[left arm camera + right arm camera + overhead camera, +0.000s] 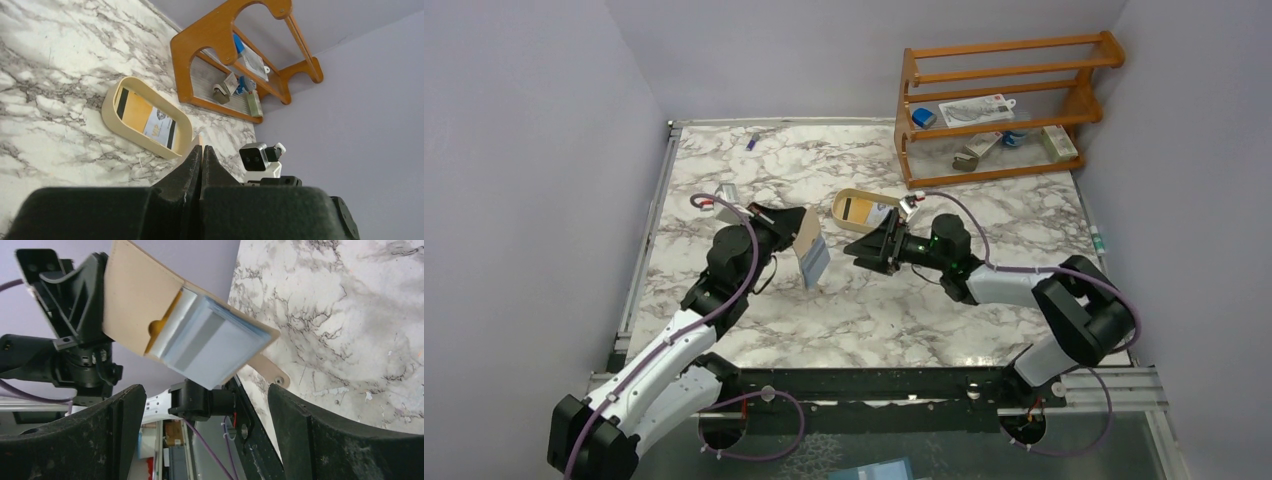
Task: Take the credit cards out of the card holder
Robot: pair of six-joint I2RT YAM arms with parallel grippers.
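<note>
Lilac-grey walls [524,150]; white marble-pattern tabletop [754,180]; wooden rack [1004,100] at far right corner.

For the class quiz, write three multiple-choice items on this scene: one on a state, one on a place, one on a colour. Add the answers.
1. The right claw is: A open; B shut; C hidden.
2. The wallet is: A in the right claw; B in the left claw; C in neither.
3. Its outside is: A beige; B green; C black.
Answers: 1 A, its fingers stand wide apart; 2 B, the left fingers pinch its edge; 3 A, the beige cover shows in the right wrist view.
</note>
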